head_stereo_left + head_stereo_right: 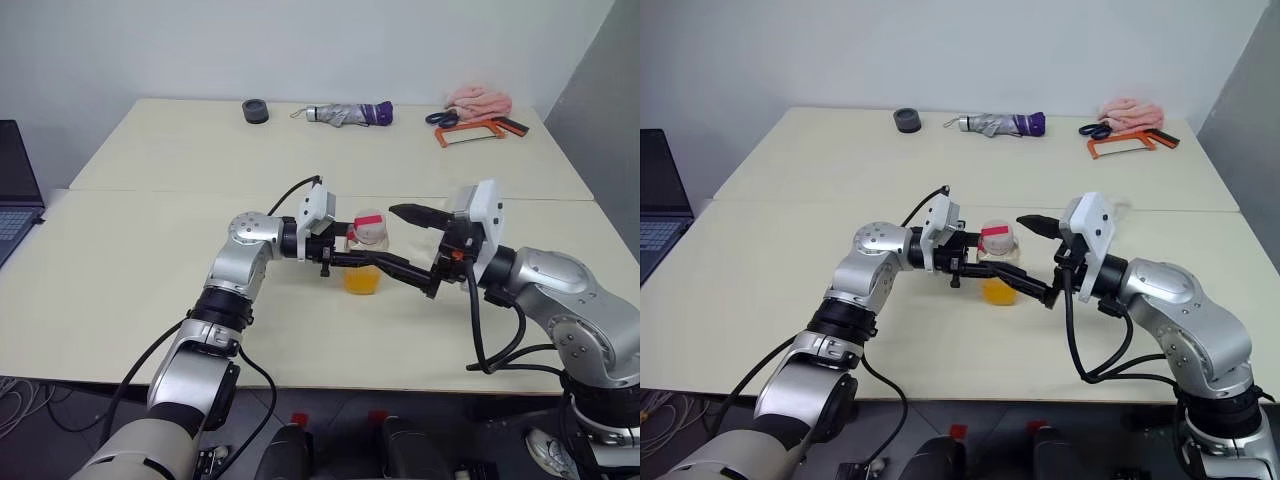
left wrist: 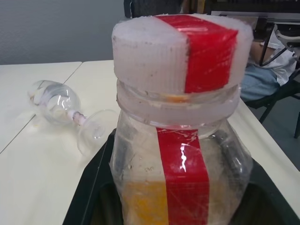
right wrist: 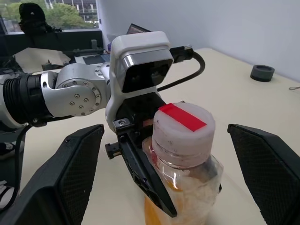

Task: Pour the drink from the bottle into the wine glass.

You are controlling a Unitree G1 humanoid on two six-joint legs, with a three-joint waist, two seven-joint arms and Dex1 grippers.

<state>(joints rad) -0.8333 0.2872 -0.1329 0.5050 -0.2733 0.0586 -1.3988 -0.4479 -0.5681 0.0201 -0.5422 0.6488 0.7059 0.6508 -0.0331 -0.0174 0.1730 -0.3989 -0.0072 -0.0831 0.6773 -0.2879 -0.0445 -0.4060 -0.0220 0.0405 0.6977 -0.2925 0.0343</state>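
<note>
The bottle (image 1: 366, 250) stands upright over the near table, capped in white with a red strip (image 3: 183, 129). The orange drink (image 1: 363, 281) fills its lower part. My left gripper (image 1: 402, 273) is shut on the bottle's body, reaching in from the left. My right gripper (image 1: 411, 250) is open, one finger on each side of the cap and neither touching it. In the left wrist view the wine glass (image 2: 65, 110) lies on its side on the table beyond the bottle, clear and empty.
On the far table (image 1: 200, 150) lie a black ring (image 1: 255, 111), a folded umbrella (image 1: 350, 114), a pink cloth (image 1: 480, 98), scissors and an orange hacksaw (image 1: 480, 130). A laptop (image 1: 15, 190) sits at the far left.
</note>
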